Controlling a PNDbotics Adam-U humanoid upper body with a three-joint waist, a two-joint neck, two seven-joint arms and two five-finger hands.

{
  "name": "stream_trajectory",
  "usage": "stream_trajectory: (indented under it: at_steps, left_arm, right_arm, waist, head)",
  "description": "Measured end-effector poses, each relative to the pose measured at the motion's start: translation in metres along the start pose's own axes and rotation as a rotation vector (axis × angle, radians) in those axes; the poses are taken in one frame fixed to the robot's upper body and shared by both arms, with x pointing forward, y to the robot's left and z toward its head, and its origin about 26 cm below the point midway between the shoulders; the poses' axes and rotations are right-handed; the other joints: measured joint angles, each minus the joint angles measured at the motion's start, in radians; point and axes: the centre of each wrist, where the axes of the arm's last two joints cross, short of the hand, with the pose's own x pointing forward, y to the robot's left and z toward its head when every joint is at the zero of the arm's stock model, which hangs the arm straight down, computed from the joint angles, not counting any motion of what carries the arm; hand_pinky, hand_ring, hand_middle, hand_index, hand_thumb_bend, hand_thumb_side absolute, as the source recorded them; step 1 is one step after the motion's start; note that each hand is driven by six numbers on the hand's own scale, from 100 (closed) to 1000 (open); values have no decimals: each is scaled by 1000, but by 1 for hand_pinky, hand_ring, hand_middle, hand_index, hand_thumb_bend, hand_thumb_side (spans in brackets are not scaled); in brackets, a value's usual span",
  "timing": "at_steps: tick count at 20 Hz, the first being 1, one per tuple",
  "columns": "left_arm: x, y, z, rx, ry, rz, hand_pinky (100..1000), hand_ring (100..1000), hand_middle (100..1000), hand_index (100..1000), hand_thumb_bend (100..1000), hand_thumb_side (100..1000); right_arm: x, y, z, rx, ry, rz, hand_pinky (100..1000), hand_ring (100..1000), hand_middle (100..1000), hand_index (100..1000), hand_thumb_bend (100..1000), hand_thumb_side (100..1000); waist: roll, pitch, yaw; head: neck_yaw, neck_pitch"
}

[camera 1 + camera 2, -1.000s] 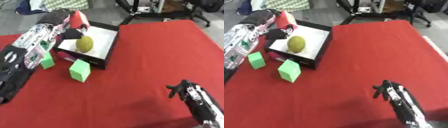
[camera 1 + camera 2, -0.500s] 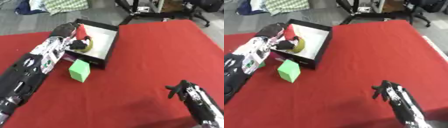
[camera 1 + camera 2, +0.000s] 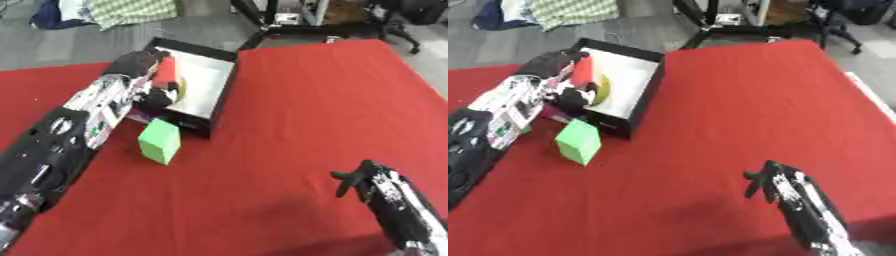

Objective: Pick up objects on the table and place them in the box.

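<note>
My left hand (image 3: 150, 75) was reaching over the near-left wall of the box (image 3: 224, 75), fingers curled round a red object (image 3: 164, 71) held over the box interior. A yellow-green round object (image 3: 180, 90) sat inside, just beside the red one and partly hidden by the hand. Left arm stretched diagonally up from the lower-left corner. My right hand (image 3: 773, 184) rested idle at lower right, fingers relaxed, holding nothing. A green cube (image 3: 160, 140) stood on the red tablecloth (image 3: 315, 100), just outside the box's near wall. Beyond the table: grey floor, checked cloth (image 3: 136, 8), black frame legs (image 3: 289, 27).
</note>
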Motion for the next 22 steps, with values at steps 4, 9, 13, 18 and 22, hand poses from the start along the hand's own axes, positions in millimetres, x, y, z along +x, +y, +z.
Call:
stream_trajectory:
  at_steps: [4, 9, 13, 18, 22]
  left_arm:
    - [1, 4, 2, 18, -12, -27, 862, 874, 931, 1000, 256, 499]
    - [0, 11, 5, 53, -17, -72, 879, 893, 946, 1000, 397, 620]
    - [0, 23, 9, 97, -25, -129, 883, 901, 956, 1000, 522, 716]
    - [-1, 47, 23, 147, -70, -189, 885, 900, 955, 1000, 519, 771]
    - [-3, 78, 55, 79, -188, -220, 881, 894, 955, 1000, 549, 907]
  right_arm:
    - [0, 0, 0, 0, 0, 0, 831, 445, 207, 469, 100, 701]
    - [0, 0, 0, 0, 0, 0, 831, 445, 207, 469, 100, 699]
    - [0, 0, 0, 0, 0, 0, 831, 445, 207, 469, 100, 688]
    - [0, 0, 0, -1, -1, 1, 831, 445, 207, 469, 100, 676]
    - [0, -1, 0, -5, -3, 2, 831, 445, 207, 470, 100, 675]
  waist:
    - [0, 0, 0]
    - [0, 0, -1]
    - [0, 0, -3]
    - [0, 0, 0]
    - [0, 0, 7]
  head:
    - [0, 0]
    - [-1, 0]
    - [-2, 0]
    - [-7, 0]
    - [-21, 0]
